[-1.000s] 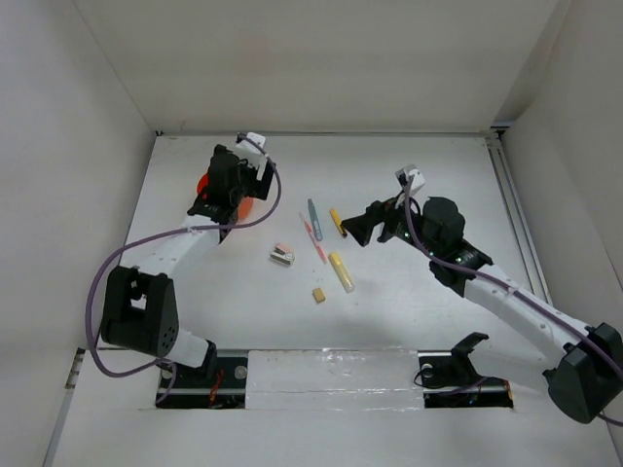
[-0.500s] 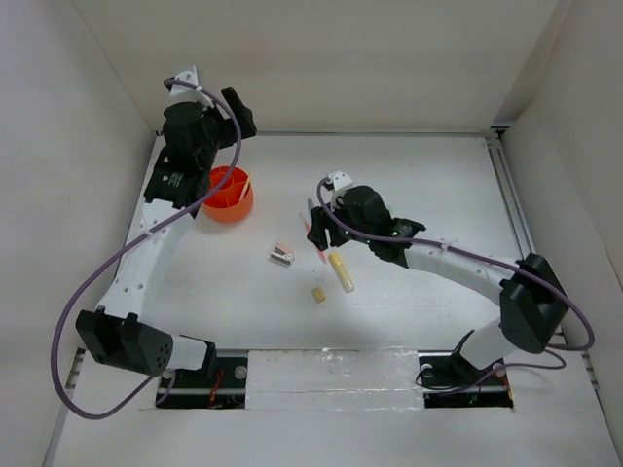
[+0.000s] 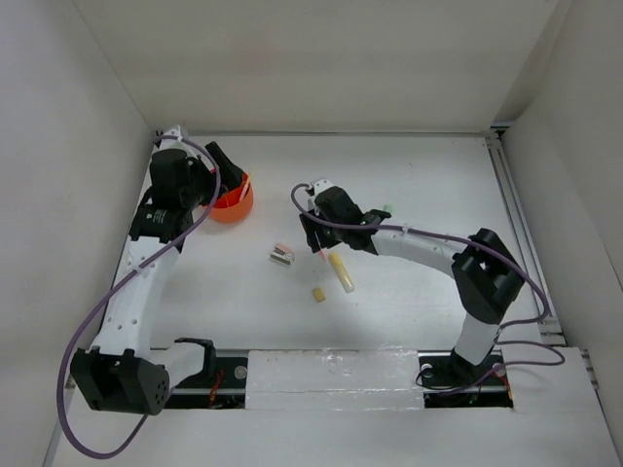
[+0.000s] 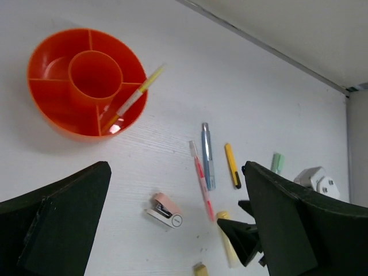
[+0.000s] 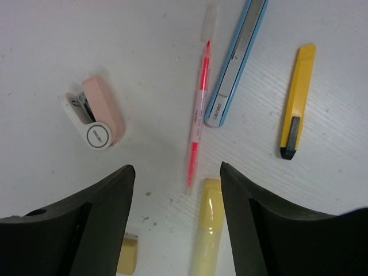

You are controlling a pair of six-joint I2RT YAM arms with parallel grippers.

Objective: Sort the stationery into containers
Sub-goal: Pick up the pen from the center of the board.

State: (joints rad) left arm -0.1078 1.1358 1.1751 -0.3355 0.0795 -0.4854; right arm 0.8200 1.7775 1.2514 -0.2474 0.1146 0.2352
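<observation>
The tan eraser (image 3: 318,295) lay nearest the arm bases. The pale yellow marker (image 5: 207,230) was just beyond it to the right. A little farther and to the left, the pink mini stapler (image 5: 98,118) rested on its side.

I had the right gripper (image 5: 177,172) low over the table with its jaws partway apart, gripping nothing. They straddled the near tip of the pink-red pen (image 5: 198,123) and the far end of the marker. A grey-blue pen (image 5: 237,63) lay just beside the pink-red one, and a yellow utility knife (image 5: 299,98) lay apart to the right.

Farthest, at the left, stood the orange cup (image 4: 57,123). A yellow pen (image 4: 132,99) leaned in one outer compartment, poking over the rim. The left gripper (image 4: 176,167) hung above the table beside the cup, spread wide and empty.
</observation>
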